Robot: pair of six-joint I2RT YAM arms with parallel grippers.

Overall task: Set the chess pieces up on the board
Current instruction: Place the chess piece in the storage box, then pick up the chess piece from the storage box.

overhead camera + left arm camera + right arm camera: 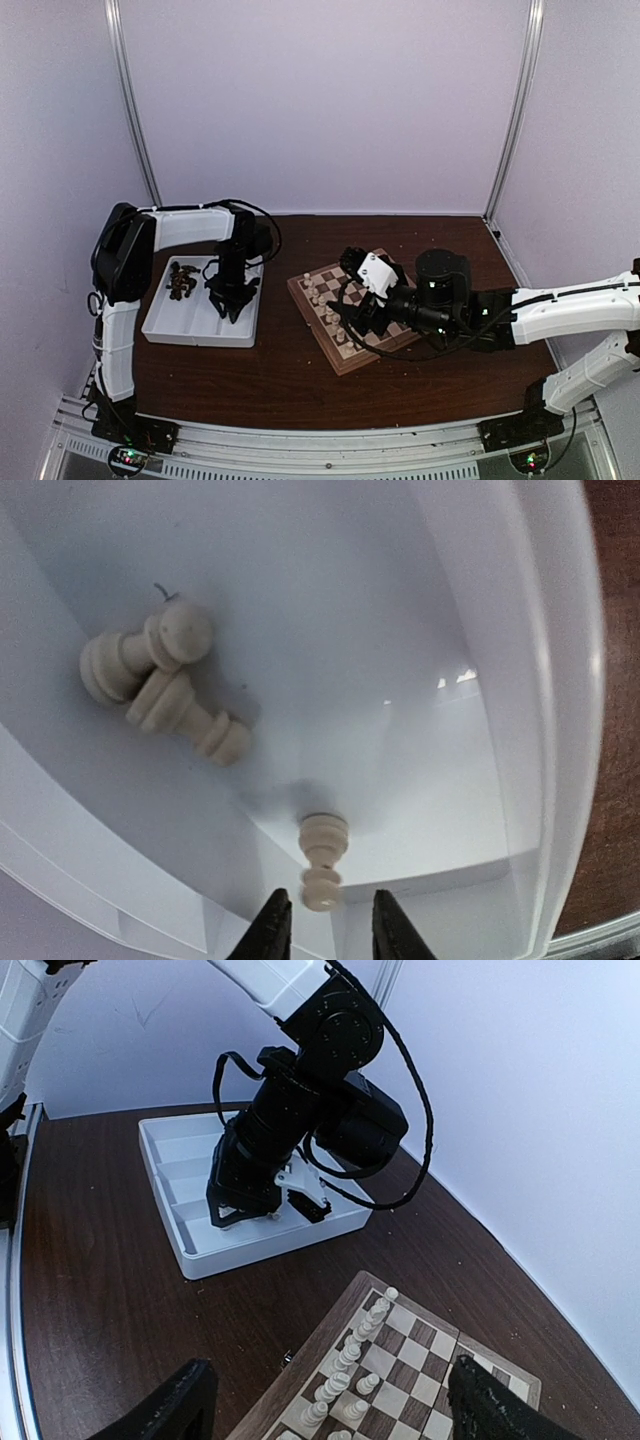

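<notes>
Left wrist view showed the left tool [328, 935] narrowly spread, empty; it needed to straddle the toppled cream piece [322, 860] at twelve o'clock squarely.

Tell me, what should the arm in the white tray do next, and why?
Probably nudge the left end effector forward until its fingers straddle the nearest cream piece. That piece lies in the tray just past the slightly parted fingertips, not gripped yet, and cream pieces belong on the board.
</notes>
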